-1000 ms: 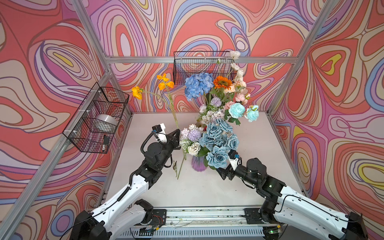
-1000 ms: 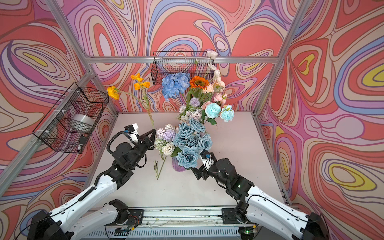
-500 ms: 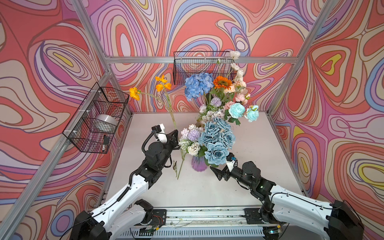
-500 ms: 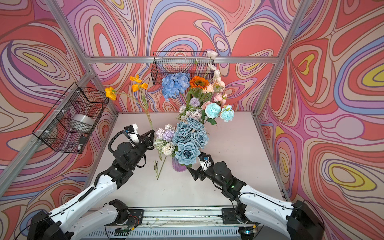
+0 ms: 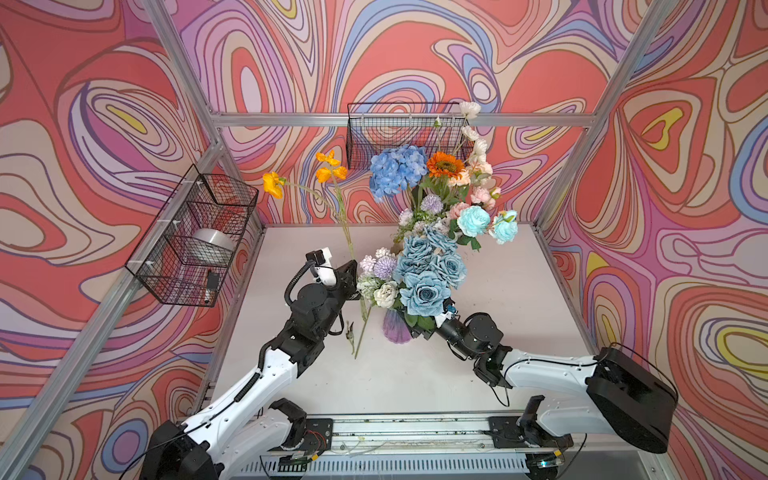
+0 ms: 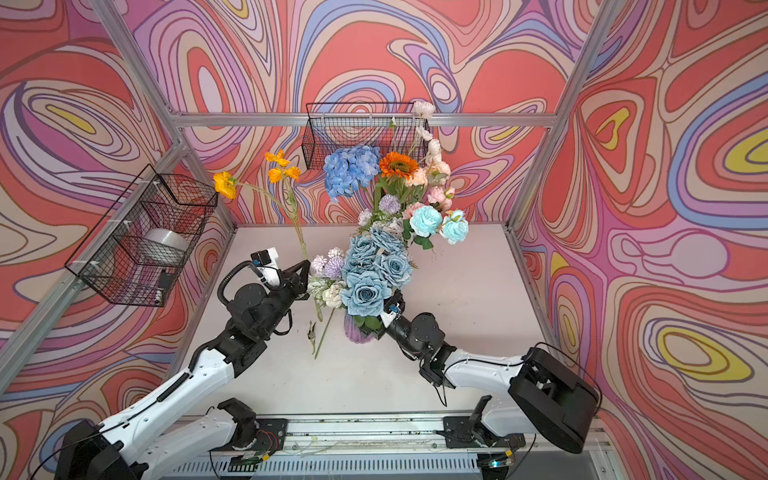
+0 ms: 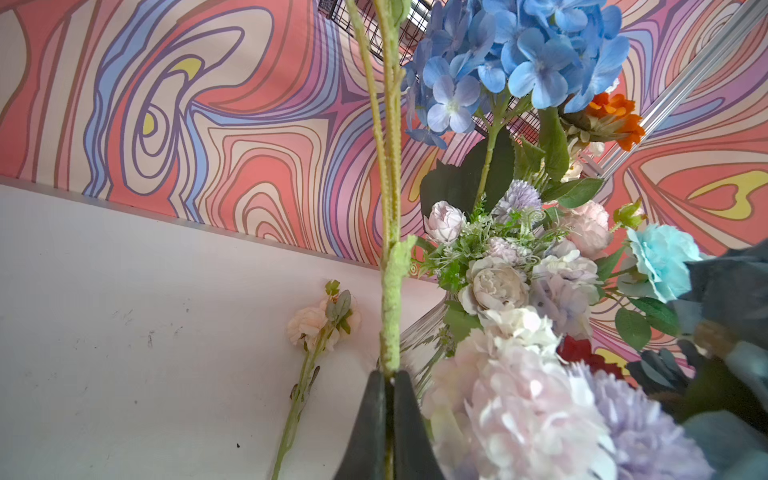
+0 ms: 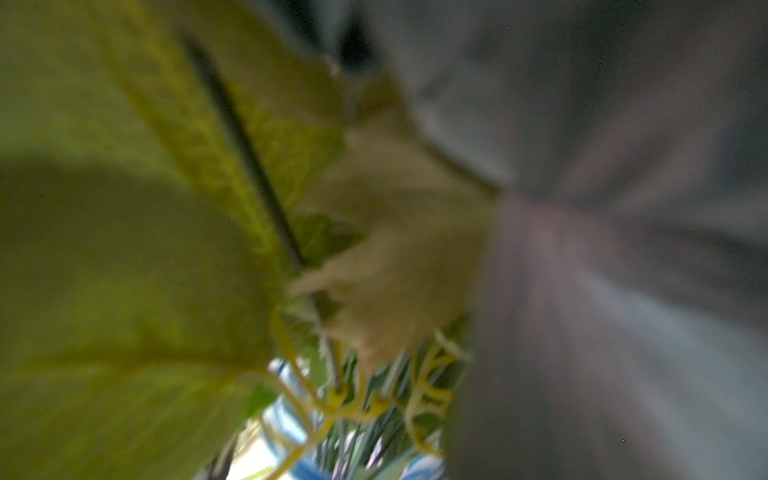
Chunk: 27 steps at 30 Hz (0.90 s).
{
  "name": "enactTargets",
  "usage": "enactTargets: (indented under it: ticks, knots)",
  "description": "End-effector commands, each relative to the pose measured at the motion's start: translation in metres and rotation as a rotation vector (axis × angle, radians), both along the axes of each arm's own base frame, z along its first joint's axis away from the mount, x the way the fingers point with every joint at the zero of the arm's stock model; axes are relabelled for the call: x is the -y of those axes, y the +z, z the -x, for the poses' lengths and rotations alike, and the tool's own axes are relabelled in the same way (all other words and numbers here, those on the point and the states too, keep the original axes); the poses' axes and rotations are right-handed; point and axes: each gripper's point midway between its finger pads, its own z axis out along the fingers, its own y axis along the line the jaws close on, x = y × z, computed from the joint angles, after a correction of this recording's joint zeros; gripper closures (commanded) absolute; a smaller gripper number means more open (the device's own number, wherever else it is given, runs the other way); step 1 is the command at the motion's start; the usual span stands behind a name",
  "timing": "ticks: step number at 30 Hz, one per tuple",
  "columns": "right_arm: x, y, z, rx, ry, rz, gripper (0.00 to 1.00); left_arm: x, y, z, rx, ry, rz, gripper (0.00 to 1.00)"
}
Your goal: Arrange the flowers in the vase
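The left gripper [image 7: 387, 376] is clamped on a long orange-flowered stem [image 7: 390, 199], with the green stalk pinched between its two black fingers [image 7: 368, 419]. In both top views this gripper [image 5: 352, 272] sits at about 11 o'clock from the vase [image 5: 395, 330], close against the lilac pompoms [image 5: 383, 268]. The stem leans up from it toward 12 o'clock and ends in orange blooms [image 5: 330, 166] high over the far-left part of the table [image 5: 511, 316].

The right gripper [image 5: 424, 331] reaches in from 4 o'clock and is held well above the table, beside the top of the vase at its 3 o'clock, with its tips under the leaves of the blue roses [image 5: 424, 291]. Its jaws stand wide apart. Its wrist view is filled with blurred leaves and petals, so I cannot tell whether the jaws touch anything.

The purple vase stands upright mid-table and holds the bunch of flowers. The blue roses are lowest, the aqua roses [image 5: 473, 220] are out at 1 o'clock, and the hydrangea [image 5: 397, 170] and sunflower [image 5: 444, 164] are at 12 o'clock, topped by the white flowers.

A loose peach flower [image 7: 309, 324] lies flat on the table beside the vase. In both top views only its green stalk [image 5: 360, 337] shows, at 8 o'clock from the vase.

One wire basket [image 5: 195, 232] hangs on the wall at 9 o'clock, and another [image 5: 399, 129] hangs at 12 o'clock.
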Motion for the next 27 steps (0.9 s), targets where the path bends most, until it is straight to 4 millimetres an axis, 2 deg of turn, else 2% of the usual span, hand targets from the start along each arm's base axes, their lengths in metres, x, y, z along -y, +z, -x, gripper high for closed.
enactTargets:
  ticks: [1,5,9,17,20,27]
  knots:
    - [0.004,0.034,-0.012,0.109,-0.083,-0.084,0.03,0.002,0.023,0.009,0.074,-0.027,0.011,1.00]
    - [-0.004,0.039,-0.024,0.116,-0.104,-0.091,0.03,-0.002,0.038,0.021,0.124,-0.042,0.034,1.00]
    - [-0.004,0.044,-0.034,0.123,-0.148,-0.112,0.05,-0.008,0.057,0.037,0.179,-0.057,0.052,1.00]
    - [0.006,0.060,-0.041,0.145,-0.211,-0.218,0.24,-0.007,0.089,0.065,0.266,-0.141,0.113,1.00]
    - [0.005,0.061,-0.046,0.125,-0.227,-0.207,0.27,0.002,0.110,0.078,0.320,-0.210,0.147,1.00]
    - [0.010,0.062,-0.055,0.078,-0.285,-0.213,0.33,0.036,0.159,0.111,0.500,-0.373,0.203,1.00]
